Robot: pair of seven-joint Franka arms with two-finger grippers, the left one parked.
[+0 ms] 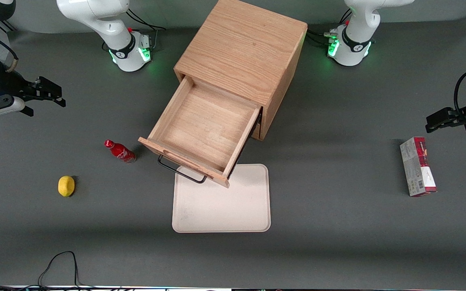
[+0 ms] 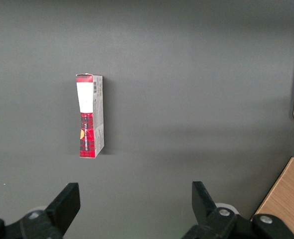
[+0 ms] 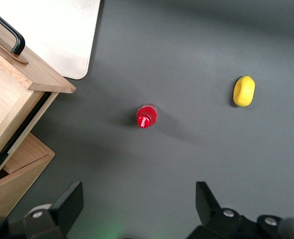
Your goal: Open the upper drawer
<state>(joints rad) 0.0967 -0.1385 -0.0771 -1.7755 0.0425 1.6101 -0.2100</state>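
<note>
The upper drawer [image 1: 204, 125] of the light-oak cabinet [image 1: 243, 56] stands pulled far out, its shallow wooden tray bare inside. Its thin black wire handle [image 1: 180, 171] hangs over the cream tray. The drawer's corner and handle also show in the right wrist view [image 3: 17, 69]. The lower drawer is hidden under it. My right gripper [image 1: 49, 93] is open and empty, raised above the table toward the working arm's end, well apart from the drawer; its fingers [image 3: 70, 201] frame bare grey table.
A cream tray [image 1: 221, 204] lies in front of the drawer. A red bottle [image 1: 119, 151] stands beside the drawer front, and a yellow lemon [image 1: 66, 186] lies nearer the camera. A red-and-grey box [image 1: 417, 166] lies toward the parked arm's end.
</note>
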